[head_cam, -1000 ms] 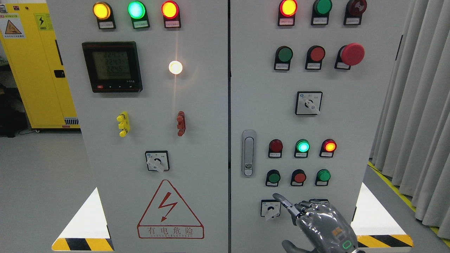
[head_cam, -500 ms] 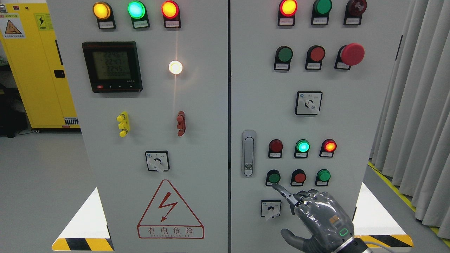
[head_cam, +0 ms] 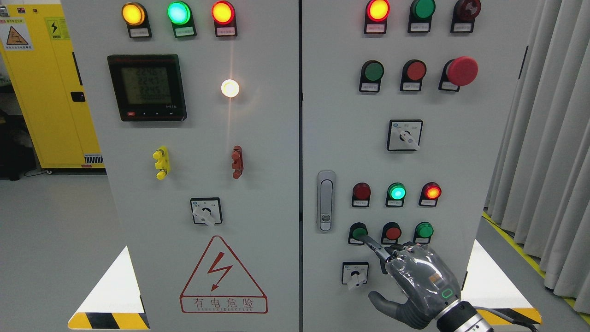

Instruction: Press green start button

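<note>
Our right robot hand (head_cam: 415,281) points one finger at the round green start button (head_cam: 358,233), low on the right-hand door of the grey electrical cabinet (head_cam: 350,138).

That button sits leftmost in the bottom row of three, beside a red round push button (head_cam: 392,233) and another green one (head_cam: 424,230), under a row of small round lamps. Behind the cabinet we see a yellow metal locker (head_cam: 37,92) at left, grey pleated curtains (head_cam: 548,138) at right and a pale grey floor (head_cam: 50,249). Our index finger (head_cam: 374,246) is stretched out, its tip touching the start button's lower edge; the other fingers are curled in, the thumb hangs loose below, and the hand holds nothing.
</note>
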### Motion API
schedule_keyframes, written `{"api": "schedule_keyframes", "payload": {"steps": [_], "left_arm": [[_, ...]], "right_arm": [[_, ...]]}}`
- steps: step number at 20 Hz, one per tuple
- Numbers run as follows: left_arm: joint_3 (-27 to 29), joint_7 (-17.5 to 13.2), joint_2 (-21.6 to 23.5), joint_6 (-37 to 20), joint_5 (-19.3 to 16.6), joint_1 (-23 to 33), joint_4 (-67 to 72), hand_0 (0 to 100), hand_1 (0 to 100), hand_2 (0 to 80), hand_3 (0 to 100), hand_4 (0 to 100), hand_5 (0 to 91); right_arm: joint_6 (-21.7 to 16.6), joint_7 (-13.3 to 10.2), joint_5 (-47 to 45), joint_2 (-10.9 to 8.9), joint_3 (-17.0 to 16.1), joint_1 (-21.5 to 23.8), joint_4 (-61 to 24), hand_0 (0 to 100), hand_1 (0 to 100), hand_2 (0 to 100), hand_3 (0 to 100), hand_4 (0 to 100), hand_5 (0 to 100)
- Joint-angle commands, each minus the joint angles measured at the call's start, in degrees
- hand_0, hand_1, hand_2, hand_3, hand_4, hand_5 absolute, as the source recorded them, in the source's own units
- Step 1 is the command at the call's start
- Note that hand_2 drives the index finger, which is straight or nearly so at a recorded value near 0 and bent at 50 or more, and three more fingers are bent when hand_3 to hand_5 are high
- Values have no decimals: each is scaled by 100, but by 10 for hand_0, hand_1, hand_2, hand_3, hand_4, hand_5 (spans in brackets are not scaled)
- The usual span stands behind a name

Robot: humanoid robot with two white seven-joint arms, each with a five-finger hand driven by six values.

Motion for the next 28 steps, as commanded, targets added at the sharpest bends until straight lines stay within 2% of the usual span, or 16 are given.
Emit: {"api": "schedule_keyframes", "payload": {"steps": [1,9,15,17,20,21,22,23,24,25,26,27,28], "left_arm": [[-1,0,-2,1,0,97,-158,120,556,0,0,0,0],[-1,0,-2,1,0,97,-167,120,556,0,0,0,0],[-1,0,-2,1,0,97,-167,120,556,0,0,0,0],[-1,0,-2,1,0,97,-167,120,556,0,0,0,0],[-1,0,-2,1,0,97,-167,120,556,0,0,0,0],[-1,0,-2,1,0,88,-158,120,556,0,0,0,0],[-1,0,-2,1,0,97,-167,120,556,0,0,0,0],[-1,0,-2,1,0,88,-167,120,556,0,0,0,0],[-1,0,-2,1,0,97,-158,120,556,0,0,0,0],[-1,0,-2,1,0,97,-167,120,556,0,0,0,0],[-1,0,-2,1,0,97,-167,120,556,0,0,0,0],[-1,0,-2,1,0,97,-167,120,556,0,0,0,0],[-1,0,-2,1,0,88,-167,120,556,0,0,0,0]], "right_arm": [[81,15,-18,1,-37,-140,363,266,722,0,679,715,632],[55,-29,-62,1,-29,-79,241,274,721,0,675,713,630],[19,-90,-106,18,-90,448,-365,281,718,0,664,707,623],[28,-187,-341,106,-90,536,-489,284,716,0,664,706,619],[46,-196,-904,115,-116,554,-664,288,711,0,669,674,565],[37,-196,-1106,115,-125,554,-752,288,702,0,628,618,490],[37,-187,-1421,124,-125,563,-822,291,681,0,534,526,404],[37,-135,-1911,124,-117,598,-919,293,678,0,463,469,362],[46,-108,-2543,124,-64,668,-989,294,668,0,351,358,289],[81,-73,-3210,124,-20,747,-1060,295,662,0,293,303,258],[125,40,-3843,124,15,809,-1113,296,660,0,293,303,261],[247,215,-4346,124,85,853,-1131,295,643,0,156,175,137],[413,400,-4786,124,129,940,-1183,294,635,0,122,154,105]]}}
